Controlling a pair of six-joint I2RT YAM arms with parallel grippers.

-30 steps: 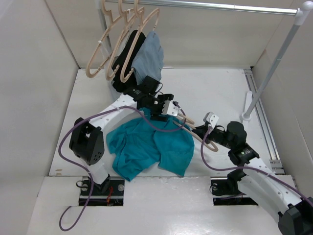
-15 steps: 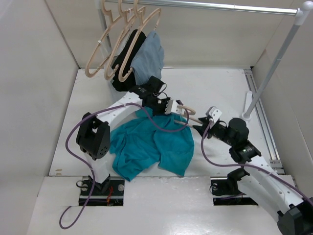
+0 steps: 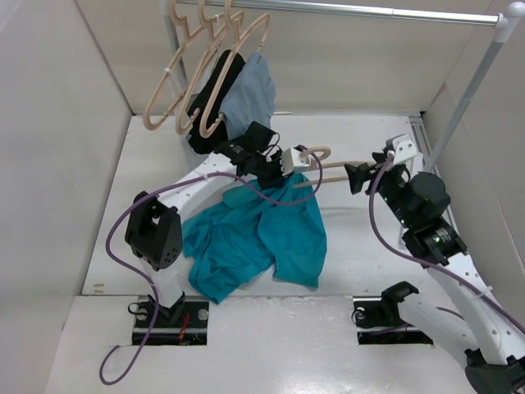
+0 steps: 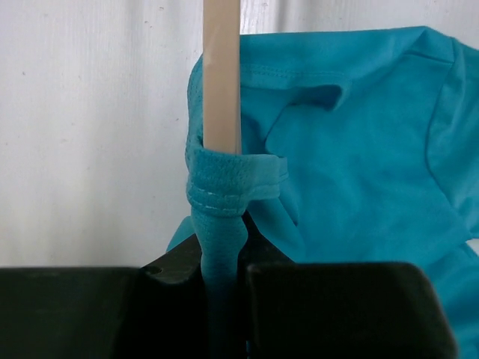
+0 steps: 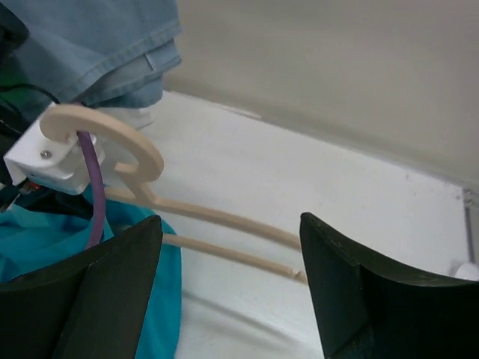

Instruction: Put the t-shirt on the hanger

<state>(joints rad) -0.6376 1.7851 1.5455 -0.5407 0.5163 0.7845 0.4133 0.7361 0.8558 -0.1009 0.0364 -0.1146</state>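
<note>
The teal t-shirt (image 3: 250, 238) lies crumpled on the table in front of the left arm. Its collar band (image 4: 224, 187) is looped around one arm of the beige hanger (image 4: 222, 75). My left gripper (image 3: 287, 160) is shut on the twisted collar cloth (image 4: 222, 247) just below that loop. The hanger (image 3: 324, 164) reaches from the shirt's neck toward the right, its hook (image 5: 112, 142) curving up beside the left wrist. My right gripper (image 3: 358, 176) is wide open, with the hanger's arms (image 5: 232, 235) across the gap ahead of its jaws, their free ends hidden behind one finger.
A rail at the back carries several spare beige hangers (image 3: 201, 74), a black garment (image 3: 215, 90) and a grey-blue garment (image 3: 250, 94). The rack's white pole (image 3: 459, 115) stands at the right. Walls enclose the table on three sides.
My left gripper has shut on the shirt's collar. My right gripper has opened, let go of the hanger and drawn back to the right and away; the hanger has swung up with the collar.
</note>
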